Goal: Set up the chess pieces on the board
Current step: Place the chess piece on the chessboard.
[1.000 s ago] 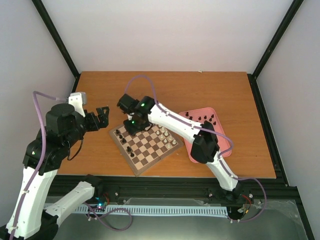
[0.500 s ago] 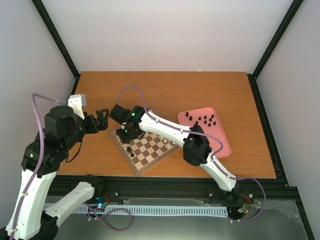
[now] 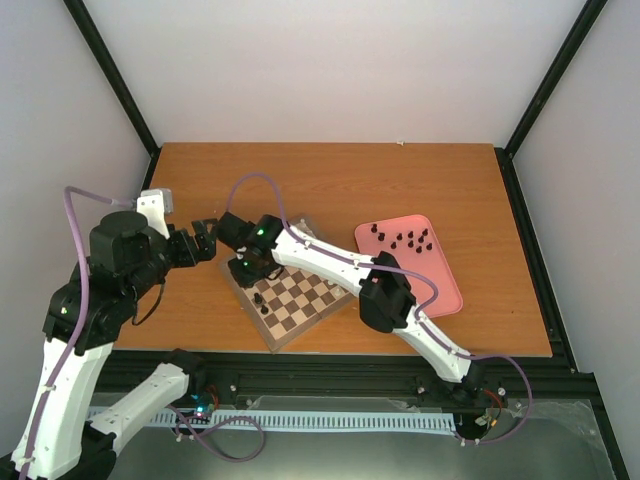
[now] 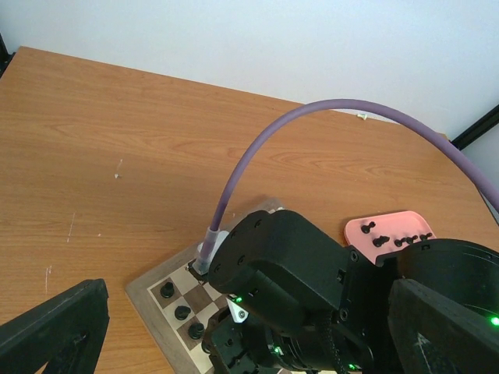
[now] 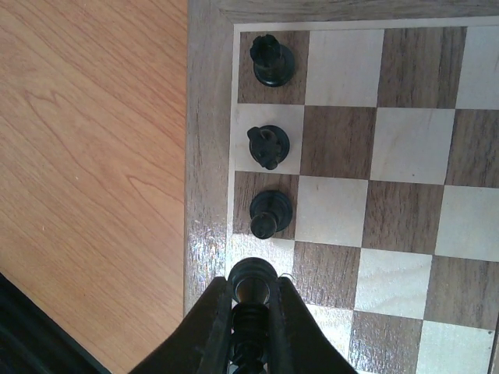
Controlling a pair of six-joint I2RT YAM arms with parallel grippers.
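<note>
- At lower centre, right wrist view: right gripper (image 5: 253, 290) pinches a black chess piece (image 5: 253, 273) at the board (image 5: 207, 156)'s left column.
- Left gripper (image 3: 204, 242), centre-left in top view, fingers spread wide.

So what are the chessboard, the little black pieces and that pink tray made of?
The chessboard looks like wood, perhaps veneer: grain runs through its brown border and squares, with a soft sheen. The black pieces are smooth and glossy, showing highlights; plastic or lacquered wood, I can't tell. The pink tray looks like matte moulded plastic, with even colour and rounded corners.
</note>
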